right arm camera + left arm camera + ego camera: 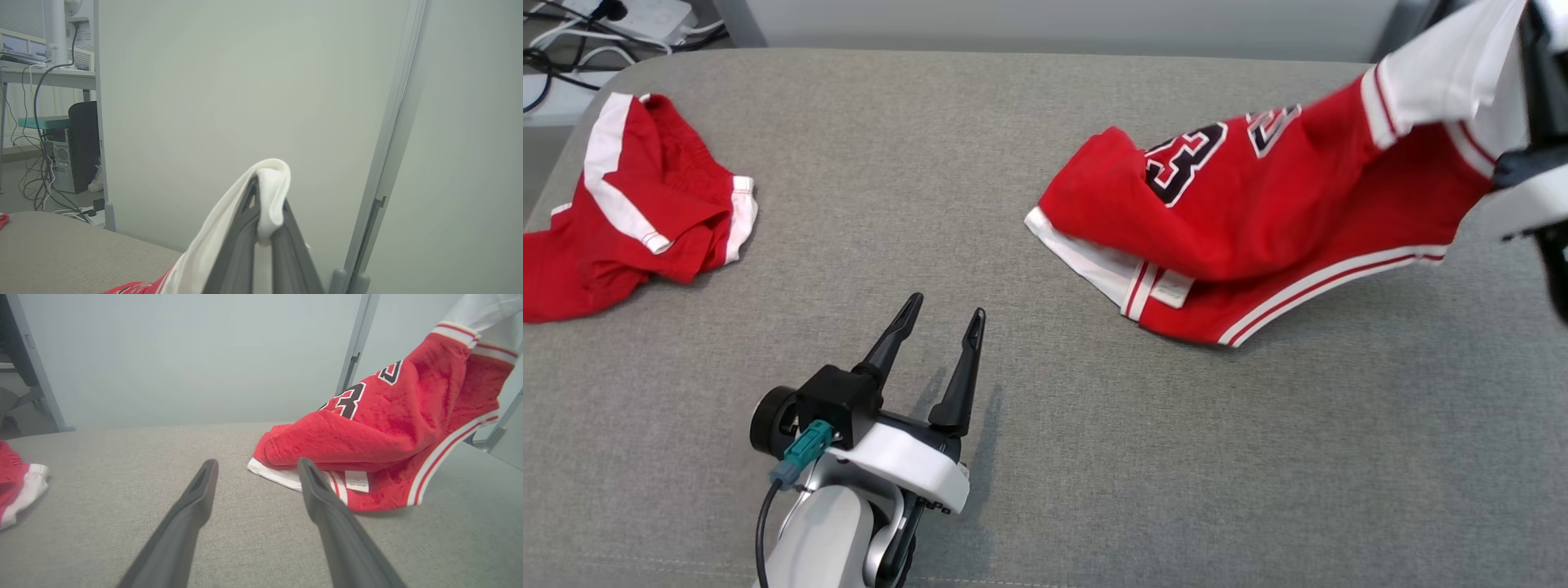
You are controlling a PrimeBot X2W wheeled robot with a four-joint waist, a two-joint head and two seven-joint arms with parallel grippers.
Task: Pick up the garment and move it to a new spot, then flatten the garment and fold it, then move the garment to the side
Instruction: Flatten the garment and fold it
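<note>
Fingers of the right gripper (267, 196) are pinched shut on the white edge of the red garment (1241, 220), holding that end raised at the right while its lower hem rests on the grey table (1045, 457). Left gripper (946, 307) hovers near the front, fingers spread wide and empty. Another red garment (645, 212) lies crumpled far left.

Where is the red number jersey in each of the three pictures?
Head view: jersey at upper right, one end lifted.
Left wrist view: jersey in the right half, number showing.
Right wrist view: jersey's white edge pinched in the right gripper, bottom centre.
Shared landmark: the grey surface beneath.
</note>
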